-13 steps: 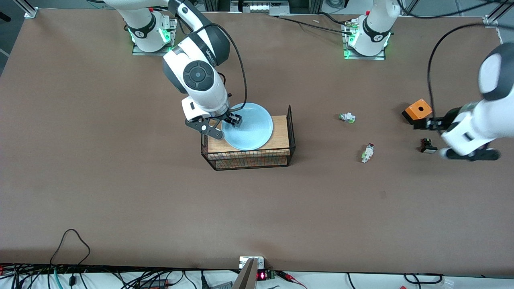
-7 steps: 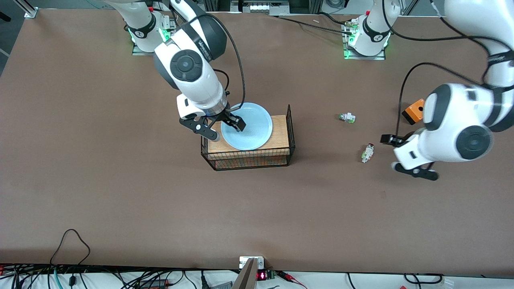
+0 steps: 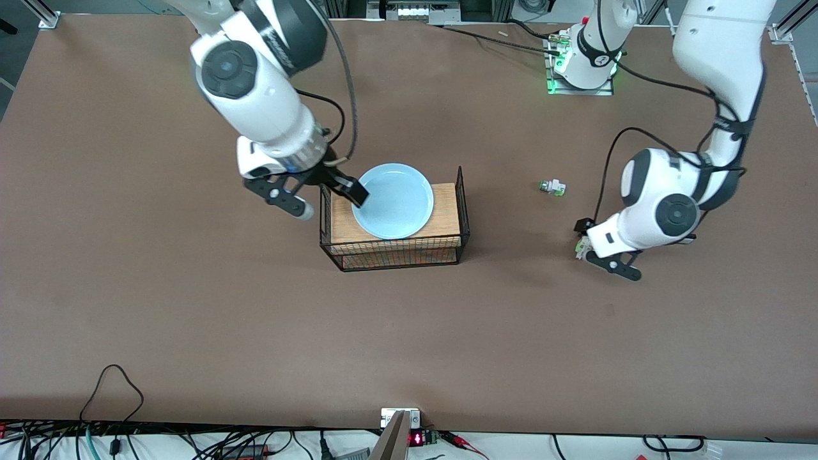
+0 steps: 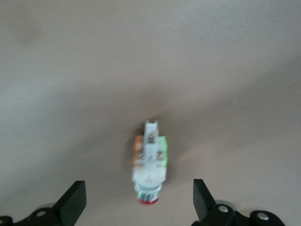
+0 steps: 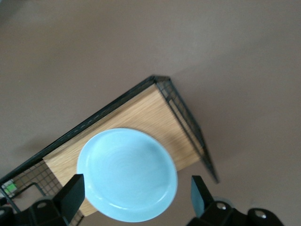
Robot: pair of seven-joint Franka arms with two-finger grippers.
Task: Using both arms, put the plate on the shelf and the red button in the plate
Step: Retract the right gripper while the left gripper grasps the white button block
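Now my spread left hand (image 4: 136,200) straddles the tiny white red-capped button (image 4: 149,165); next, descend and pinch. Right hand (image 3: 326,201), released, hovers by the round light-blue plate (image 3: 393,199).

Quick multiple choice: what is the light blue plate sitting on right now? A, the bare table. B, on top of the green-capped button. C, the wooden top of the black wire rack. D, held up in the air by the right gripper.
C: the plate rests on the wooden top of the wire rack, while the right gripper is open over the plate's edge, gripping nothing.
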